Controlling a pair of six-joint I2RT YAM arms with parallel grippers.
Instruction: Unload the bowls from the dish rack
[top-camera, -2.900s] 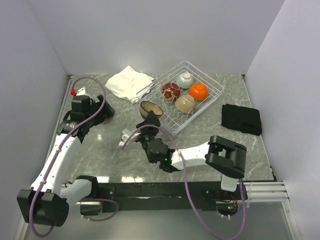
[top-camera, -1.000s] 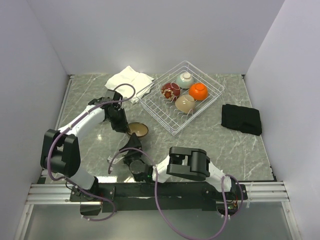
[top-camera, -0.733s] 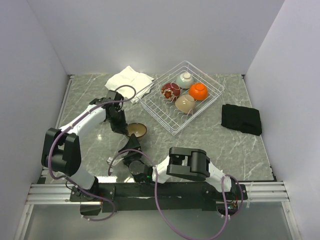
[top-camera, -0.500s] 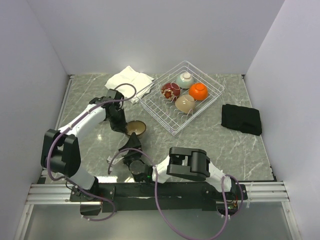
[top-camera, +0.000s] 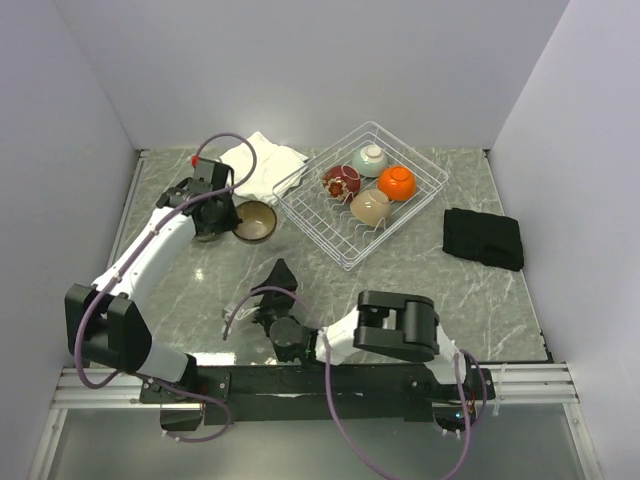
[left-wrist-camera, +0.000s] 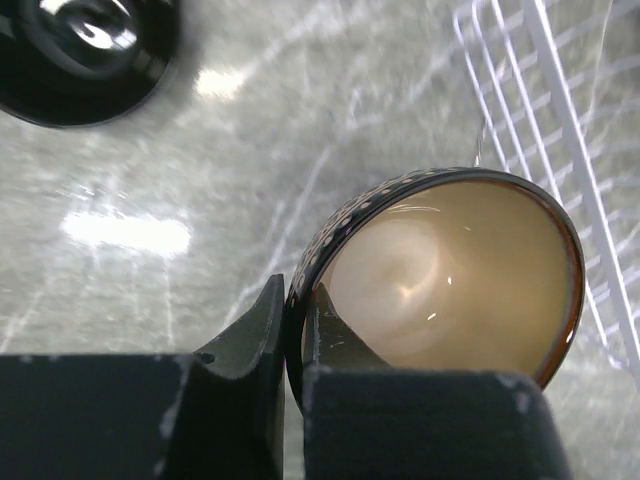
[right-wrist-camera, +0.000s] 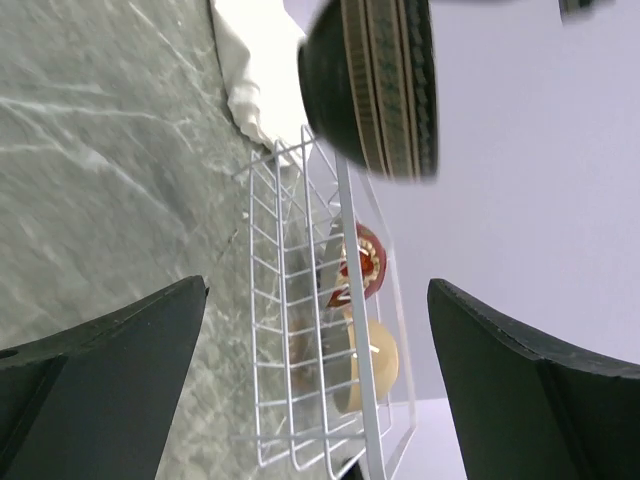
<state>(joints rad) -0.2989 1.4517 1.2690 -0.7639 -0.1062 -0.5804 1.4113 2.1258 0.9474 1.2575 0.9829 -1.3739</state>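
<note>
Clamping the brown bowl's (left-wrist-camera: 440, 280) rim: your left gripper (left-wrist-camera: 295, 310)
Your right gripper (right-wrist-camera: 318, 290) gapes wide, holding nothing

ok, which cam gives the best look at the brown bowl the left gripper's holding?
Left wrist: the brown bowl is large in the frame, its rim pinched by the left gripper. Top external shows it small, beside the dish rack. Right wrist catches only its blurred outside.

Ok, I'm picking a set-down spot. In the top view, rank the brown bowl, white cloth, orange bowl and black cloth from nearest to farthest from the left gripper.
1. brown bowl, clamped in the left gripper.
2. white cloth, just behind it.
3. orange bowl, in the dish rack to the right.
4. black cloth, far right.
</note>
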